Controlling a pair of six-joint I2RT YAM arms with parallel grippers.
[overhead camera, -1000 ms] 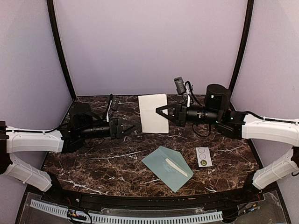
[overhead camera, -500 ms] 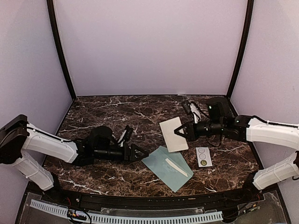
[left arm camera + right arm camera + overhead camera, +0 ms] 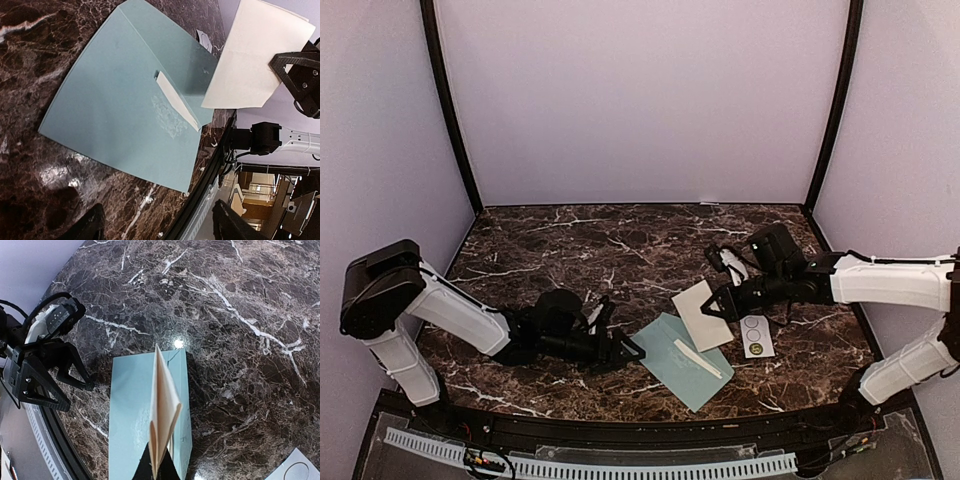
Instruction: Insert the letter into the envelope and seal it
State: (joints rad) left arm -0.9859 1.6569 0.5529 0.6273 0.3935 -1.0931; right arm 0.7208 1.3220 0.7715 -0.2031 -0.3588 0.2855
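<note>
The job is sitting at an early stage, by my judgement: nothing is lying inside the envelope (image 3: 670, 365) yet, and inserting and sealing are both waiting to be done. Starting at the left, the left gripper (image 3: 632, 350) is hovering low over the marble table (image 3: 550, 250) at the envelope's 9 o'clock, just beside its edge, with its fingers spreading wide and carrying nothing. The envelope is lying flat toward the table's 6 o'clock, a slim white sliver (image 3: 698, 358) resting on its face; whether its pocket is gaping open is not something these views are settling. At the envelope's 1 o'clock the letter (image 3: 700, 312) is hanging folded and tilted, its lower corner overlapping the envelope's far edge in the top view, though I cannot tell if the two are touching. The right gripper (image 3: 722, 303) is pinching the letter's fold from the 3 o'clock side, fingers closing tight on the paper. Further right, at the envelope's 3 o'clock, a small white strip with three circles (image 3: 755, 336) is lying on the marble. No readable writing, brand or label is showing on any of these.
</note>
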